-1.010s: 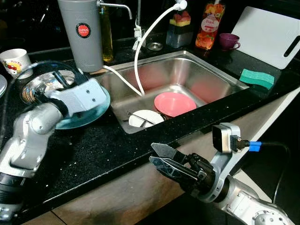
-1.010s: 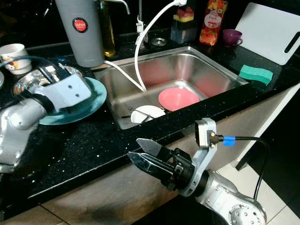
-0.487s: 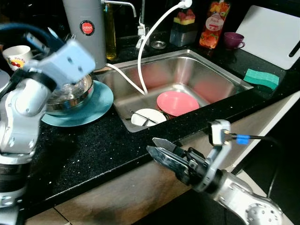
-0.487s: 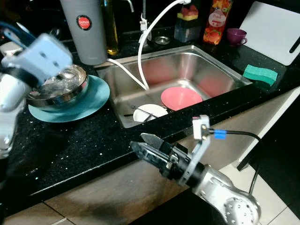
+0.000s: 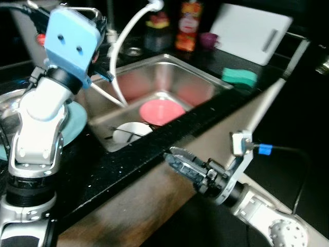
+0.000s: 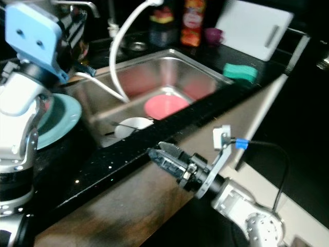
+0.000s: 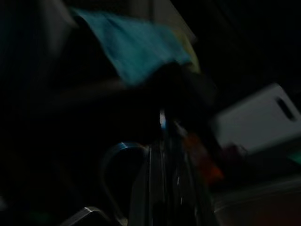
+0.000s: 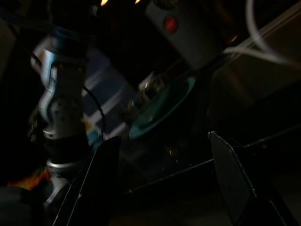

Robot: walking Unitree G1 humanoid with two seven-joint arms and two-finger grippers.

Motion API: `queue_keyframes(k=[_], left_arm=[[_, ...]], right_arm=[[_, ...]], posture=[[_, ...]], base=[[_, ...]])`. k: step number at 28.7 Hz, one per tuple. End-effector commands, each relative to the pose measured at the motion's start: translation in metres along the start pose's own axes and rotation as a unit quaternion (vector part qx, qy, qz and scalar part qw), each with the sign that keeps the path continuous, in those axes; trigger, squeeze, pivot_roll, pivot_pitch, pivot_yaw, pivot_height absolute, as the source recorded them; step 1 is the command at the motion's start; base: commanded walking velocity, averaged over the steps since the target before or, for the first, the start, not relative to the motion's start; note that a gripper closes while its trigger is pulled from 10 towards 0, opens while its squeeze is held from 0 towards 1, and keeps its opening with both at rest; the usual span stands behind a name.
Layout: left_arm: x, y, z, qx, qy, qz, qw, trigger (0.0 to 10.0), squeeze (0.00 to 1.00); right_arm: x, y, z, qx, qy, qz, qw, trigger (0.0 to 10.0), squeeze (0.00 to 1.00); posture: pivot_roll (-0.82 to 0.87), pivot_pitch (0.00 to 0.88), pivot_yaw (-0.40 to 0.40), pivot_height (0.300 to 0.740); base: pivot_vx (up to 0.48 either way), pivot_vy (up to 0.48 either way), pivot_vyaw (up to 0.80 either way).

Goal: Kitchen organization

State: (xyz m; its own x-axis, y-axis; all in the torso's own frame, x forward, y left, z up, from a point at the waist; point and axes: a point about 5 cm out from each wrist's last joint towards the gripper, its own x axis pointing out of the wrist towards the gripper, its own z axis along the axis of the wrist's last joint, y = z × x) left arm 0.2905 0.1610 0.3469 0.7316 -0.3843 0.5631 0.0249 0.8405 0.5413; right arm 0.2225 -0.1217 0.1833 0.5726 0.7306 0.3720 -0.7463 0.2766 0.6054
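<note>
- Left arm (image 5: 43, 110) lifted clear of the teal plate (image 6: 64, 116) beside the sink (image 5: 205, 85) (fingers: cannot tell).
- Right gripper (image 5: 181, 160) spread, in front of the sink's front edge, nearer the pink plate (image 5: 162, 111).

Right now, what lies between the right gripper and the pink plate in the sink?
In the left eye view, the black counter's front edge crosses between them: the right gripper hangs in front of it, a little above counter level, and the pink plate lies in the sink behind it.

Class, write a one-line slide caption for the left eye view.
Right gripper hangs open in front of the counter edge; pink plate and white bowl lie in the steel sink.
</note>
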Motion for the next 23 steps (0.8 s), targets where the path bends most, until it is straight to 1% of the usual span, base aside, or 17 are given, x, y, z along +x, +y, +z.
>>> queue_keyframes(k=[1,3,4,8,9,10,11,13,14,15,16,17,18,19,20,21,23], left_arm=[[0.000,0.000,0.004,-0.006,-0.011,-0.009,1.000,10.0,0.00],[0.000,0.000,0.004,-0.011,-0.012,-0.010,1.000,10.0,0.00],[0.000,0.000,0.000,-0.033,-0.005,-0.004,0.999,10.0,0.00],[0.000,0.001,-0.004,-0.049,0.003,0.002,0.999,10.0,0.00],[-0.001,0.003,-0.016,-0.105,0.018,0.010,0.994,10.0,0.00],[-0.002,0.004,-0.021,-0.137,0.022,0.015,0.990,10.0,0.00],[-0.002,0.004,-0.021,-0.137,0.022,0.015,0.990,10.0,0.00],[-0.003,0.004,-0.030,-0.191,0.027,0.015,0.981,10.0,0.00],[-0.003,0.001,-0.040,-0.269,0.026,0.007,0.963,10.0,0.00],[-0.003,0.001,-0.040,-0.269,0.026,0.007,0.963,10.0,0.00],[-0.004,0.000,-0.044,-0.291,0.026,0.007,0.956,10.0,0.00],[-0.004,-0.001,-0.049,-0.320,0.027,0.009,0.947,10.0,0.00],[-0.004,-0.001,-0.049,-0.320,0.027,0.009,0.947,10.0,0.00],[-0.005,-0.002,-0.053,-0.339,0.029,0.013,0.940,10.0,0.00],[-0.007,-0.004,-0.065,-0.358,0.043,0.028,0.932,10.0,0.00],[-0.007,-0.004,-0.065,-0.358,0.043,0.028,0.932,10.0,0.00],[-0.008,-0.005,-0.075,-0.363,0.058,0.042,0.929,10.0,0.00]], right_arm=[[-0.001,-0.003,-0.001,0.007,-0.002,-0.008,1.000,10.0,0.00],[-0.001,-0.003,0.000,0.008,-0.003,-0.008,1.000,10.0,0.00],[0.000,-0.003,-0.001,0.008,-0.003,-0.008,1.000,10.0,0.00],[0.000,-0.002,-0.001,0.008,-0.002,-0.008,1.000,10.0,0.00],[-0.001,-0.002,-0.001,0.007,0.001,-0.008,1.000,10.0,0.00],[-0.001,-0.003,-0.001,0.007,0.001,-0.008,1.000,10.0,0.00],[-0.001,-0.003,-0.001,0.007,0.001,-0.008,1.000,10.0,0.00],[-0.001,-0.003,-0.001,0.008,0.002,-0.008,1.000,10.0,0.00],[0.000,-0.003,-0.001,0.008,0.003,-0.007,1.000,10.0,0.00],[0.000,-0.003,-0.001,0.008,0.003,-0.007,1.000,10.0,0.00],[0.000,-0.003,-0.001,0.007,0.004,-0.006,1.000,10.0,0.00],[0.000,-0.003,-0.001,0.007,0.004,-0.006,1.000,10.0,0.00],[0.000,-0.003,-0.001,0.007,0.004,-0.006,1.000,10.0,0.00],[0.000,-0.003,-0.001,0.006,0.005,-0.006,1.000,10.0,0.00],[0.000,-0.003,-0.001,0.004,0.005,-0.005,1.000,10.0,0.00],[0.000,-0.003,-0.001,0.004,0.005,-0.005,1.000,10.0,0.00],[0.000,-0.002,-0.001,0.002,0.006,-0.005,1.000,10.0,0.00]], posture=[[0.08,0.000,0.004,0.740],[0.08,0.000,0.004,0.740],[0.08,0.000,0.004,0.740],[0.08,0.000,0.005,0.740],[0.08,0.000,0.002,0.740],[0.08,0.000,0.002,0.740],[0.08,0.000,0.002,0.740],[0.08,0.000,0.001,0.740],[0.08,0.000,0.001,0.740],[0.08,0.000,0.001,0.740],[0.08,0.000,0.001,0.740],[0.07,0.000,0.003,0.740],[0.07,0.000,0.003,0.740],[0.07,0.000,0.003,0.740],[0.07,0.000,0.007,0.740],[0.07,0.000,0.007,0.740],[0.07,0.000,0.007,0.740]], base=[[0.000,0.000,0.00],[0.000,0.000,0.00],[0.000,0.000,0.00],[0.000,0.000,0.00],[0.000,0.000,0.00],[0.000,0.000,0.00],[0.000,0.000,0.00],[0.000,0.000,0.00],[0.000,0.000,0.00],[0.000,0.000,0.00],[0.000,0.000,0.00],[0.000,0.000,0.00],[0.000,0.000,0.00],[0.000,0.000,0.00],[0.000,0.000,0.00],[0.000,0.000,0.00],[0.000,0.000,0.00]])
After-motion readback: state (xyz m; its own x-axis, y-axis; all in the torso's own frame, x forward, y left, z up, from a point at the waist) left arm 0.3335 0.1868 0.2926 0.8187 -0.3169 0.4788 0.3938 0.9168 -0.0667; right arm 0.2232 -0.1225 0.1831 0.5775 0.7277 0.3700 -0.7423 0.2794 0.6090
